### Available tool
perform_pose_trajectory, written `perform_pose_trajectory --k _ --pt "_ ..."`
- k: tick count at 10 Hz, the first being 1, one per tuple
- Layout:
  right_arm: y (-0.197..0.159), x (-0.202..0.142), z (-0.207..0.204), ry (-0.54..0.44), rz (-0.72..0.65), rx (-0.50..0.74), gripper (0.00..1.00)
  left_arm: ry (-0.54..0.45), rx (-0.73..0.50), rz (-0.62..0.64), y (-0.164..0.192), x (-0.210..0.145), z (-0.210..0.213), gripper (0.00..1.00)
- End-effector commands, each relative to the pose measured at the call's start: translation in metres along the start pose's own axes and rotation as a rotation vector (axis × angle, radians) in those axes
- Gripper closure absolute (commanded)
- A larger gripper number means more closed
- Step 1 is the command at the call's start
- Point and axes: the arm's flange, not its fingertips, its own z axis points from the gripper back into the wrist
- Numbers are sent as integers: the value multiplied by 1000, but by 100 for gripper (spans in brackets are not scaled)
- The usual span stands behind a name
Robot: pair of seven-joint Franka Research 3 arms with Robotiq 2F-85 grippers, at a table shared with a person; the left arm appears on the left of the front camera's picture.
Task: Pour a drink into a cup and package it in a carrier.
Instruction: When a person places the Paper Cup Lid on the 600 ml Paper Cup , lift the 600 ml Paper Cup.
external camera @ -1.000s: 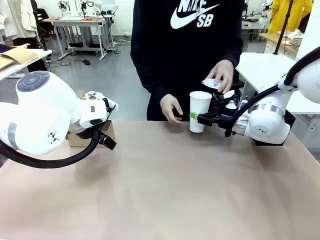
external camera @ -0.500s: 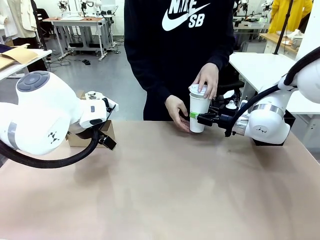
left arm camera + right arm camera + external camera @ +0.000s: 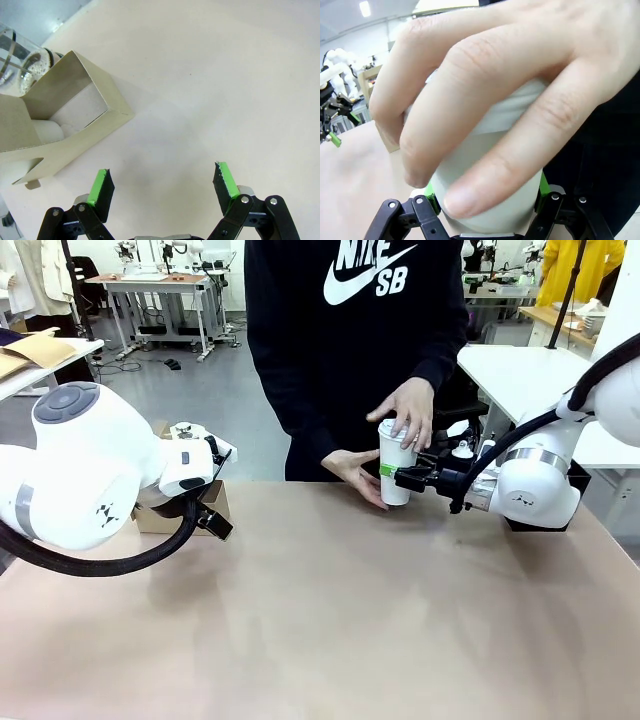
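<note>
Right tool (image 3: 395, 473) is clamped around the cup (image 3: 398, 492), which stands upright at the far edge of the surface (image 3: 350, 620), in front of the person. One hand (image 3: 408, 410) presses on the cup's lid (image 3: 392, 428); the other hand (image 3: 352, 470) touches its side low down. Left tool (image 3: 162, 182) hangs wide open over bare surface, well apart from the cup, near the carrier (image 3: 70, 117), with a glass jug (image 3: 20, 65) behind it.

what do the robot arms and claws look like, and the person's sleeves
The left arm and right arm are glossy white, rounded, with black cables. The left claw and right claw are black with green pads. The person wears long black sleeves.
</note>
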Motion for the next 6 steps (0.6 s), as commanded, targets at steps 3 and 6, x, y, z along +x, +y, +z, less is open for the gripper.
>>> perform_pose_trajectory --k 3,6 --pt "1 5 -3 -6 -9 -1 19 -1 -2 1 1 0 0 0" --pt "1 5 -3 -6 -9 -1 19 -1 -2 1 1 0 0 0"
